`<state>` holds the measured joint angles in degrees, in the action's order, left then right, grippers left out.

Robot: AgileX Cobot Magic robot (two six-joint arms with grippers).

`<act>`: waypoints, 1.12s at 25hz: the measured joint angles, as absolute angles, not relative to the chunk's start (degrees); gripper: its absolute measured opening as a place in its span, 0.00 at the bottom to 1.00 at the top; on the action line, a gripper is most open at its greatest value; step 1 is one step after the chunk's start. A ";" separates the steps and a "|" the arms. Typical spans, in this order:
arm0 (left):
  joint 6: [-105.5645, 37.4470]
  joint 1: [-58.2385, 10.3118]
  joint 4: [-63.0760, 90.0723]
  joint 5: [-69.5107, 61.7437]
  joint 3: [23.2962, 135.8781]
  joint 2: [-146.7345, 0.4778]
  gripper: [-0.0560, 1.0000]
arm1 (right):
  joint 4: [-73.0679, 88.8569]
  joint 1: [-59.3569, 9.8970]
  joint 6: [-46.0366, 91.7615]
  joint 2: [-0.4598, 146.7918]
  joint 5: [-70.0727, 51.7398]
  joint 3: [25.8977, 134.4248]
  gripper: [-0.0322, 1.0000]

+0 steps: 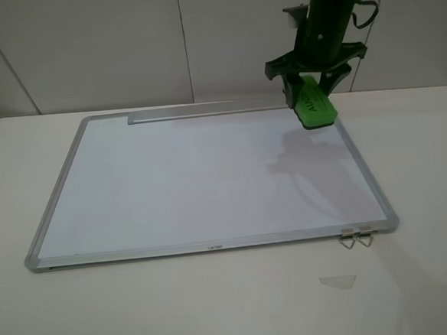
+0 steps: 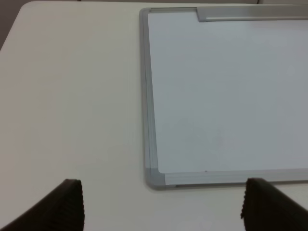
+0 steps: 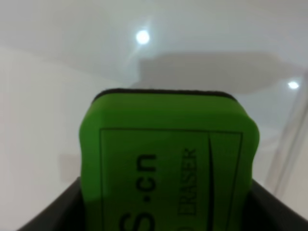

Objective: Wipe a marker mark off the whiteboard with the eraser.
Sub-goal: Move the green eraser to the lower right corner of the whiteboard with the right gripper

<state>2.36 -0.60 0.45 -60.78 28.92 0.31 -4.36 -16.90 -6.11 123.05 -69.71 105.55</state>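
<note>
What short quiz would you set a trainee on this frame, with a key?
1. True or false: the eraser lies loose in the middle of the whiteboard.
2. Multiple choice: the left gripper is A) shut on the eraser, B) open and empty, C) out of view.
3. Short answer: in the exterior high view, near which corner of the whiteboard does the right gripper hold the eraser?

Key:
1. False; the right gripper grips it.
2. B.
3. The far right corner.
</note>
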 joint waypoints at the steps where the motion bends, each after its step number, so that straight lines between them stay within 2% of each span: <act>1: 2.36 -0.60 0.45 -60.78 28.92 0.31 0.70 | -4.28 -15.85 -6.30 122.08 -69.71 105.04 0.61; 10: 2.36 -0.60 0.45 -60.78 28.92 0.31 0.70 | -4.03 -8.82 -8.69 115.19 -69.60 92.73 0.61; 20: 2.36 -0.60 0.45 -60.78 28.92 0.31 0.70 | 0.00 -9.44 -10.11 114.02 -57.84 77.75 0.61; 28: 2.36 -0.60 0.45 -60.78 28.92 0.31 0.70 | 0.00 -9.44 -10.11 114.02 -53.17 69.15 0.61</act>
